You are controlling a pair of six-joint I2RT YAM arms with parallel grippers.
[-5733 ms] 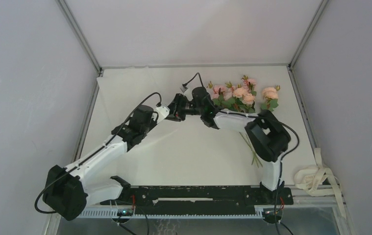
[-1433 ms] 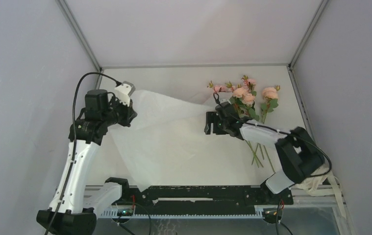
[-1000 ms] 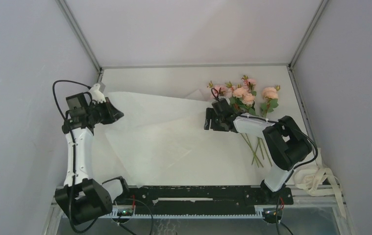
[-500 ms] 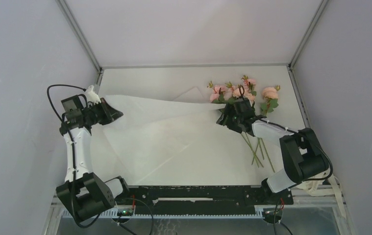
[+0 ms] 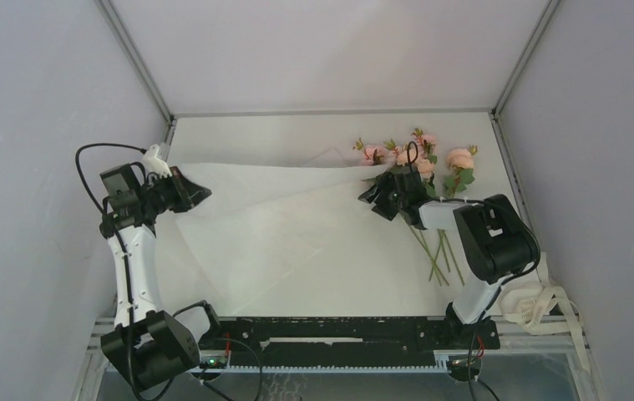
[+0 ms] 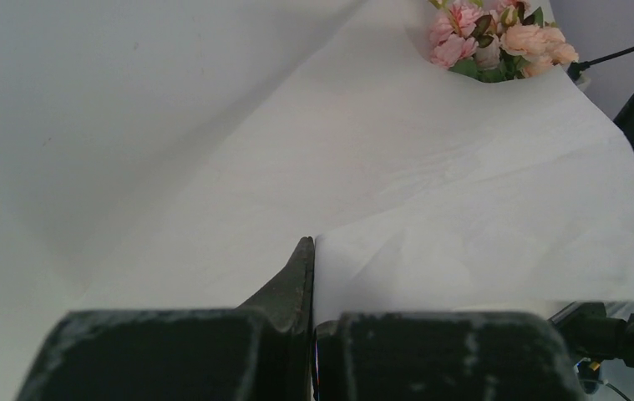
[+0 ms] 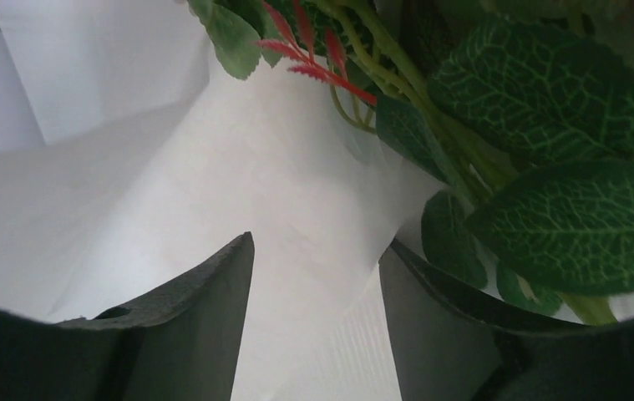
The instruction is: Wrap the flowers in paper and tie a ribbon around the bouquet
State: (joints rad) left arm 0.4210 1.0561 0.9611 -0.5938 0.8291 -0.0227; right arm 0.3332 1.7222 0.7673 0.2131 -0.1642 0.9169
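The paper (image 5: 280, 225) is a big creased white sheet spread across the table. My left gripper (image 5: 190, 192) is shut on its left corner and holds that corner raised; in the left wrist view the left gripper (image 6: 313, 244) pinches the paper (image 6: 464, 167). The flowers (image 5: 413, 163), pink roses with green leaves, lie at the back right, stems (image 5: 434, 251) pointing toward me. My right gripper (image 5: 377, 199) is open at the paper's right corner beside the flowers. In the right wrist view the paper (image 7: 296, 184) lies between the right gripper's (image 7: 315, 246) jaws, with leaves (image 7: 547, 100) close on the right. The ribbon (image 5: 535, 301) lies in loops at the near right.
Grey walls enclose the table on three sides, and the left gripper is close to the left wall. The black base rail (image 5: 338, 330) runs along the near edge. The right arm's elbow (image 5: 493, 238) stands just right of the stems.
The left gripper keeps hold of the paper's corner and has moved up and to the left. The right gripper has moved down and to the right, to the paper's right edge by the flowers, and its elbow has swung out.
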